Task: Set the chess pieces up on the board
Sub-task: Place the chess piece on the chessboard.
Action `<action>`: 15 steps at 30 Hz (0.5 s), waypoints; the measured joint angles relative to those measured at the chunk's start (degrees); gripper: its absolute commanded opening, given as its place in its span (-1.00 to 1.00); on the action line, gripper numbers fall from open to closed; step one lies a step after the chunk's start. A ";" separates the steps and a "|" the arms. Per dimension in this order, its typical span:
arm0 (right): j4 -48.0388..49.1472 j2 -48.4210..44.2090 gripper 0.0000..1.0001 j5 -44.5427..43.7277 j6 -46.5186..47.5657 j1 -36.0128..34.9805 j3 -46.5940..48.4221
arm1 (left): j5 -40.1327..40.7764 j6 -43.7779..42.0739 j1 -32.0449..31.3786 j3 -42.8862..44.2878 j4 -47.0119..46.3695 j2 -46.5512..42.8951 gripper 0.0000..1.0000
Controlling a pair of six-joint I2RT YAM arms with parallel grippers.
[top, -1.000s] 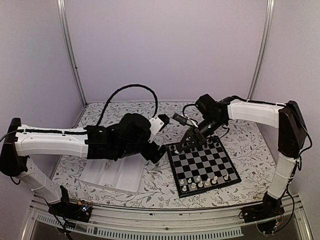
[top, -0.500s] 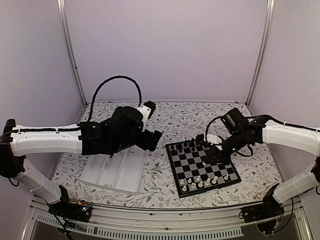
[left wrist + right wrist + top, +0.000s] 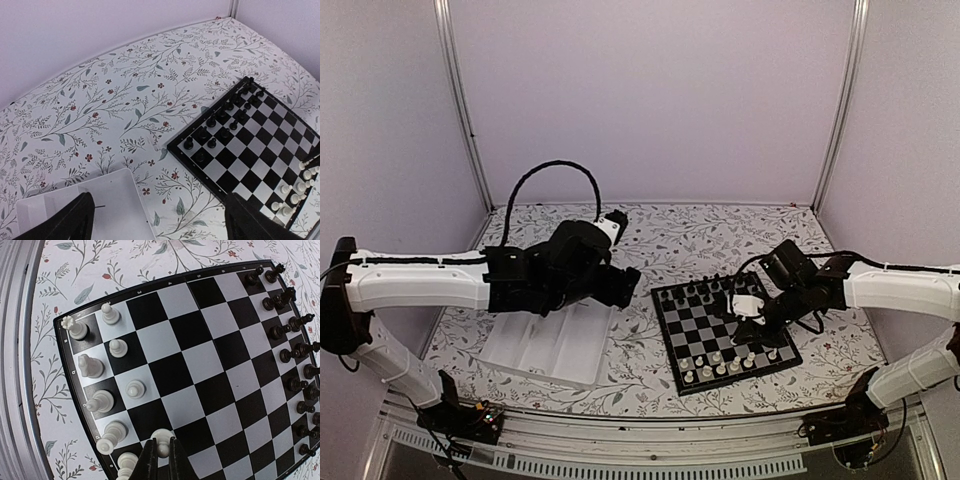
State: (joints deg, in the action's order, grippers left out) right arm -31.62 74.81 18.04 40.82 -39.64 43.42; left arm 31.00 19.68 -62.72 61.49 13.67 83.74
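Observation:
The board [image 3: 672, 340] lies right of centre, also in the left wrist view [image 3: 260, 150] and filling the right wrist view [image 3: 200, 355]. Black chess pieces [image 3: 295, 350] line its far two rows [image 3: 705, 290]. White chess pieces [image 3: 100, 370] stand in its near rows [image 3: 720, 360]. My right gripper [image 3: 161, 441] is low over the near right squares [image 3: 752, 325], shut on the head of a white pawn [image 3: 161, 434] that it carries above the board. My left gripper [image 3: 625, 283] hangs open and empty above the cloth left of the board, its fingers [image 3: 65, 222] spread wide.
A white compartment tray [image 3: 545, 350] sits at the near left, its corner under my left gripper [image 3: 75, 210]. A floral cloth [image 3: 660, 235] covers the table. Walls and metal posts [image 3: 460, 100] enclose the back and sides.
My right gripper has swung from the board's far left corner to its near right squares and come down. My left gripper has drawn back from the board's left edge.

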 measured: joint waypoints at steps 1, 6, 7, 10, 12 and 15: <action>0.24 0.39 -0.84 -0.13 0.22 -0.52 -0.07 | 0.15 0.39 0.00 0.02 0.57 0.26 0.84; 1.42 1.95 -0.82 -0.72 0.72 -1.75 -0.68 | 0.55 1.79 0.00 0.07 2.16 1.16 0.84; 1.55 2.21 -0.81 -0.87 0.85 -1.86 -0.85 | 0.59 1.95 0.00 0.07 2.29 1.31 0.84; 1.75 3.21 -0.80 -1.07 1.25 -2.03 -1.29 | 0.81 2.25 0.00 0.17 2.67 1.88 0.84; 1.88 3.91 -0.79 -1.11 1.36 -2.05 -1.55 | 1.01 2.45 0.00 0.31 3.04 2.38 0.84; 2.16 4.92 -0.78 -1.07 1.42 -2.12 -1.70 | 1.20 2.51 0.00 0.48 3.61 2.95 0.84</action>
State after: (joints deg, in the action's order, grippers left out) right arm -29.45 79.72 16.97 42.24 -41.76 41.71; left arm 32.21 22.20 -62.72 61.98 17.28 86.70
